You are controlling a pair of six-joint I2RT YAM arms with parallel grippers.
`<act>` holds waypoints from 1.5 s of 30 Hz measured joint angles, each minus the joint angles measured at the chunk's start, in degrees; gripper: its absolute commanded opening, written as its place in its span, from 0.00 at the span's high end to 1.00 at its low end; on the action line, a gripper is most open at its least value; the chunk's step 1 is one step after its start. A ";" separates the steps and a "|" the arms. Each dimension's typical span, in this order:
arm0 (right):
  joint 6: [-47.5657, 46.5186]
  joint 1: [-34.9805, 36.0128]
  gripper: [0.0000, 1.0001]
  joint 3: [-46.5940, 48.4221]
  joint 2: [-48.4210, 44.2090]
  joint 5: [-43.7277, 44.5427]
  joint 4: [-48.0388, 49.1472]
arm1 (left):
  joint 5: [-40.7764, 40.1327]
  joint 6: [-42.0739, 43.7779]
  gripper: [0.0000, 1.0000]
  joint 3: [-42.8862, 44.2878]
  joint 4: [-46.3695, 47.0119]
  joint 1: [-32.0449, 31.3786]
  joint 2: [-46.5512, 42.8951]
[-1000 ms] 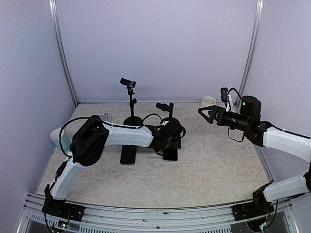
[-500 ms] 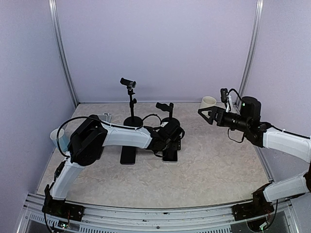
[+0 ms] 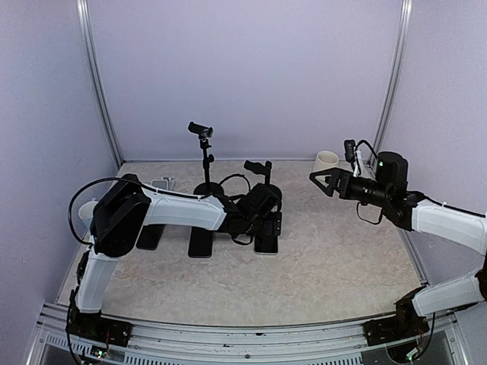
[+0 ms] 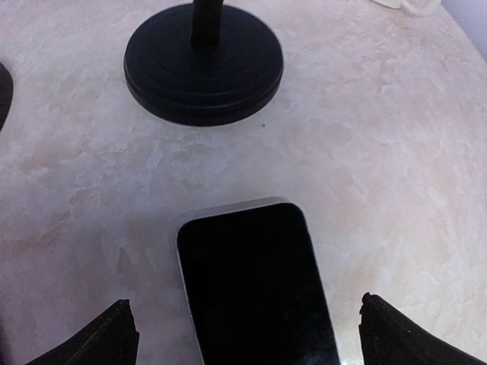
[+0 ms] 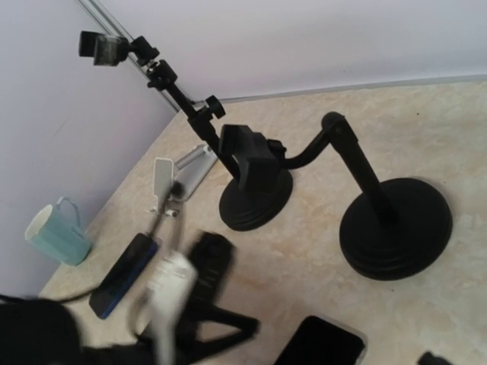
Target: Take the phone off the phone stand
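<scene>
Left wrist view: phone (image 4: 255,285) lies flat on table (image 4: 396,152), dark face up, off phone stand (image 4: 203,65), near its round base. Fingers of left gripper (image 4: 251,334) spread wide either side of phone's near end, clear of it, nothing held. Top external: right gripper (image 3: 323,180) raised at right, jaws wide apart, empty, well apart from phone.

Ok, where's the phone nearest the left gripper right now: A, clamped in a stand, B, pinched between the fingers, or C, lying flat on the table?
C: the phone lies flat on the table, clear of the left gripper's spread fingers.
</scene>
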 measured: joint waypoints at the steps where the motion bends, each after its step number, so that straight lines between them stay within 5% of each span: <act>1: -0.20 0.00 0.00 0.09 0.07 -0.02 -0.35 | 0.37 0.74 0.01 -0.94 0.39 0.00 -1.44; 10: -2.05 -0.02 0.00 1.11 0.04 0.74 -4.26 | 3.17 7.04 0.01 -6.69 5.90 0.87 -16.11; 30: -4.26 -3.41 0.00 -4.76 -9.20 3.26 -8.94 | 11.65 11.21 0.01 -44.57 18.10 15.56 -54.82; 45: -3.74 -3.43 0.00 -12.13 -9.18 3.28 -6.40 | 11.61 9.53 0.01 -54.25 19.37 16.74 -59.69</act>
